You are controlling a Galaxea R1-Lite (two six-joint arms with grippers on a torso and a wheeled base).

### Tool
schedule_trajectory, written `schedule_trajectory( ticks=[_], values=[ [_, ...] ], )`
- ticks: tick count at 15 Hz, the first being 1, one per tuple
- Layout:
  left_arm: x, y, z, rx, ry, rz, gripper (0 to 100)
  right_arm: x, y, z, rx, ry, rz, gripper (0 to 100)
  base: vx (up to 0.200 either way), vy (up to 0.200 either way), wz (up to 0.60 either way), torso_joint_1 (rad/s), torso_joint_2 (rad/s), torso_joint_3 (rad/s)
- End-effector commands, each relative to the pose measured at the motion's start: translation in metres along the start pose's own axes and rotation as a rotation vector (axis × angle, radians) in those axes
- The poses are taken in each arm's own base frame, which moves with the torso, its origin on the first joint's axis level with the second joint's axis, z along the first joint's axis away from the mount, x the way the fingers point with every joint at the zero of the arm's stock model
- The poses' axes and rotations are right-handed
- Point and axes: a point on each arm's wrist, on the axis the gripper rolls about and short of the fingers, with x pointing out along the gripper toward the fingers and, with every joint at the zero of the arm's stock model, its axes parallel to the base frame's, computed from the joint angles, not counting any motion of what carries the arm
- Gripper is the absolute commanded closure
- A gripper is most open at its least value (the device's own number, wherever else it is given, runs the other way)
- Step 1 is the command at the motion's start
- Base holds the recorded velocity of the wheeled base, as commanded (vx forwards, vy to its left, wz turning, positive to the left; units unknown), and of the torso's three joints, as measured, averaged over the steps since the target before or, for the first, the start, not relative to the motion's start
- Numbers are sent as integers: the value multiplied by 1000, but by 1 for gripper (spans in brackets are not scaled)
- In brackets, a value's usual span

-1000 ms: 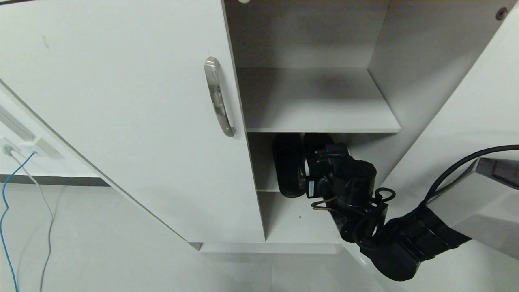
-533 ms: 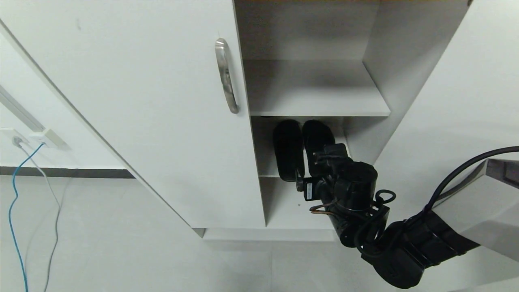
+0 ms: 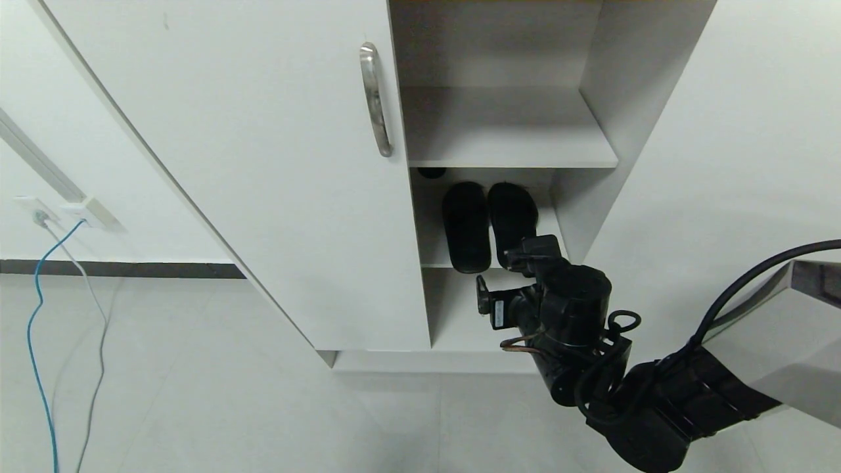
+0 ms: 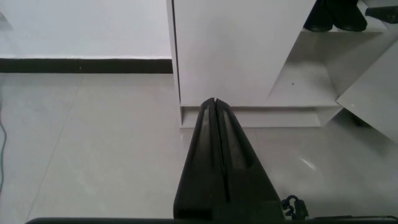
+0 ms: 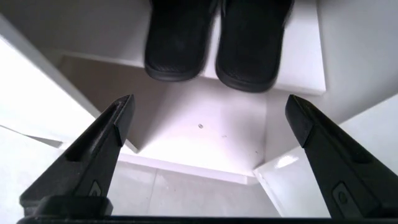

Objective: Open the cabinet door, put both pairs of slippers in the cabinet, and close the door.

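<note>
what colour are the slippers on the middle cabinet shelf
Plain black, both slippers; the right wrist view shows them best.

Plain home-like room, maybe a hallway: white cabinet (image 3: 263,164) shelving black slippers (image 3: 466,226), pale tiled floor (image 3: 197,407), dark skirting board (image 3: 118,268), wall socket (image 3: 39,213) with trailing cables (image 3: 29,326).

White wall (image 3: 26,66), dark baseboard (image 3: 118,269), pale tiled floor (image 3: 197,407), wall socket (image 3: 38,214), blue cable (image 3: 28,328)

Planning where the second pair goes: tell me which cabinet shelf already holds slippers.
The middle shelf: the black slippers lie side by side on it. The upper shelf and the bottom shelf show bare white board.
</note>
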Motion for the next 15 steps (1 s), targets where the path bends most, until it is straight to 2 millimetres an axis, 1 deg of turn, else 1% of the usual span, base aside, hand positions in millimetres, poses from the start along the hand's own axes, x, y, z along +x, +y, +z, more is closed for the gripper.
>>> schedule_trajectory(
  ticks=[1,11,15],
  values=[
    [0,0,0,0,1,-1,100,-1,-1,1,1,-1,1,0,0,0,0,0,0,0],
    [0,0,0,2,1,-1,100,-4,-3,0,-5,6,-14,0,0,0,0,0,0,0],
    [0,0,0,2,1,-2,100,-4,-3,0,-5,6,-14,0,0,0,0,1,0,127]
  ],
)
